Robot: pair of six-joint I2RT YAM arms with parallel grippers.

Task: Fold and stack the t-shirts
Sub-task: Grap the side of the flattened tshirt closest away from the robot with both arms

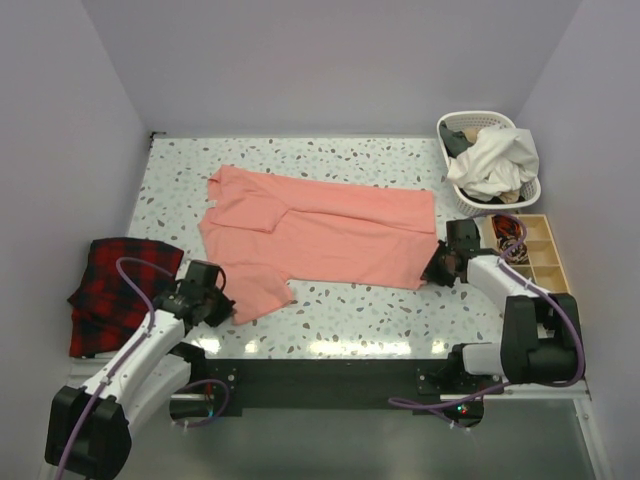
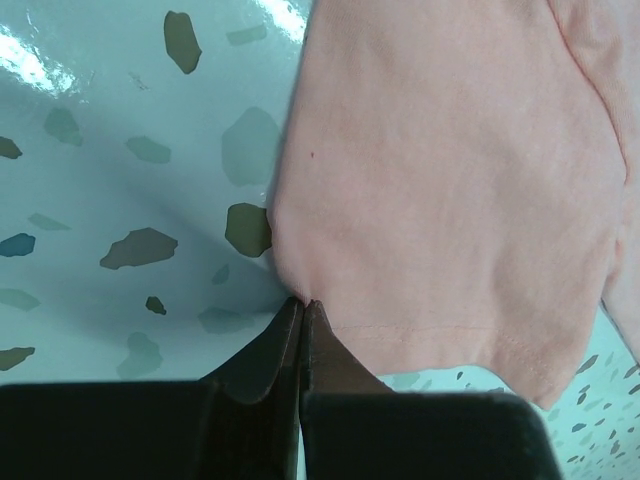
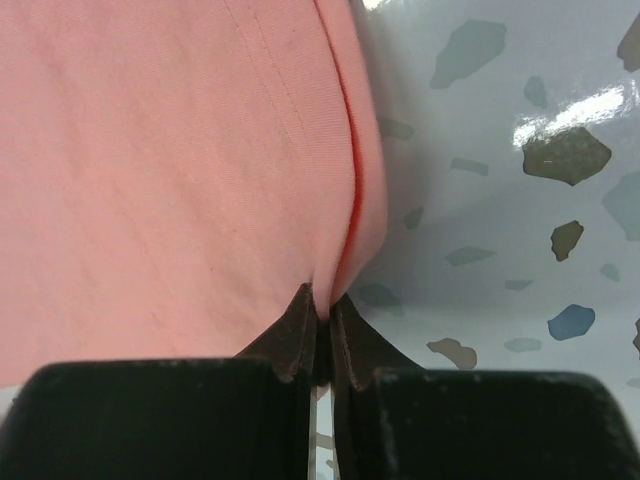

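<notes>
A salmon-pink t-shirt (image 1: 330,235) lies spread across the middle of the speckled table, collar end to the left, one sleeve folded in. My left gripper (image 1: 222,300) sits at the shirt's near-left corner; in the left wrist view (image 2: 303,302) its jaws are pressed together on the cloth's edge (image 2: 450,200). My right gripper (image 1: 437,268) is at the shirt's near-right corner; in the right wrist view (image 3: 325,305) its jaws pinch a fold of the pink cloth (image 3: 170,160).
A red-and-black plaid cloth (image 1: 115,290) lies folded at the table's left edge beside my left arm. A white basket (image 1: 520,195) with crumpled clothes stands at the back right. A wooden compartment tray (image 1: 545,250) sits right of my right arm.
</notes>
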